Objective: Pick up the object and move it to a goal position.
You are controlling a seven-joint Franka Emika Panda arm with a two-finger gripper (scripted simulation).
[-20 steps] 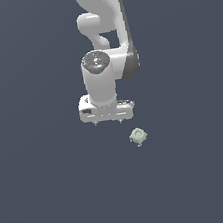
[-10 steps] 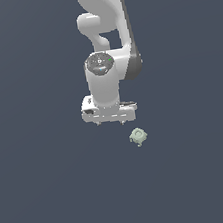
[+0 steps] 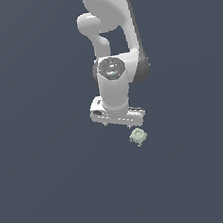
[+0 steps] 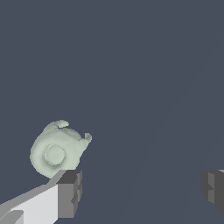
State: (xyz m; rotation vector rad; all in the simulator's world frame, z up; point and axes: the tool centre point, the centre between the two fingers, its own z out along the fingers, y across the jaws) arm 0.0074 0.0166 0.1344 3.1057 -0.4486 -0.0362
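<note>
The white robot gripper [image 3: 119, 123], jaws spread wide and holding nothing, hovers near the small pale grey-green blocky object [image 3: 138, 136]; it seems the approach step, so centering comes next.

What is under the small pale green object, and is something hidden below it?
Only the plain dark grey surface shows around the object; nothing else lies by it. The spot directly beneath the object is covered. In the wrist view, one open gripper finger overlaps its edge.

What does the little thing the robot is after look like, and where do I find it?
Start at the big white arm and follow it down to its claw. Just beyond the claw, toward the exterior view's right, lies the object: tiny, pale grey-green, blocky with small nubs, the only loose piece on the dark floor.
</note>
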